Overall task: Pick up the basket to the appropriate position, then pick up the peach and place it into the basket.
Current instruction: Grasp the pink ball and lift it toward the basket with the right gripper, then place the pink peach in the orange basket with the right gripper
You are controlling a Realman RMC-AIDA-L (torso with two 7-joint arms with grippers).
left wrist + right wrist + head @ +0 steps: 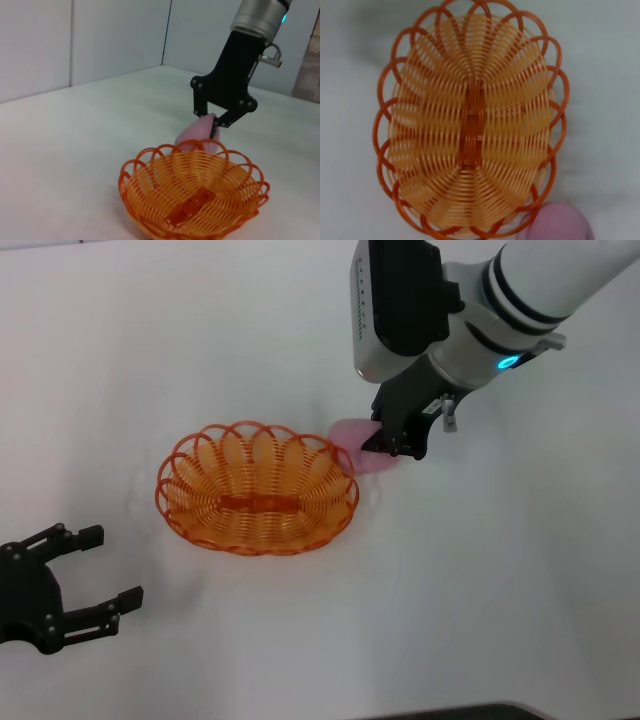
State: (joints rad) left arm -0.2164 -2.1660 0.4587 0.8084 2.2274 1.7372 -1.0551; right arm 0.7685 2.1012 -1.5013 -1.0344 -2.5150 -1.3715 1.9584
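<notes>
We judge the task is approx. half done: the basket [257, 488] stands flat on the white table [480, 590], near the middle, so its placing looks finished, and the peach part is in hand. The right gripper [392, 443] is low at the peach [352, 454], which lies on the table just beside the basket rim on the robot's right side, outside the basket. In the left wrist view the right gripper's fingers [220, 120] sit narrow on both sides of the peach [197, 135], so we think they are closing on it, but we cannot tell if the hold is already firm or if the peach is lifted (it seems to rest on the table, w/ its lower part hidden behind the rim). The left gripper [95, 570] is parked low at the robot's left, well apart from the basket, with fingers wide and holding nothing. About containers: the basket is the only one, and it is empty; the right wrist view shows its bare woven bottom [472, 125] w/ nothing inside, and the peach [561, 222] only at the outer edge. Left to do: lift the peach, carry it over the rim, release it inside.
</notes>
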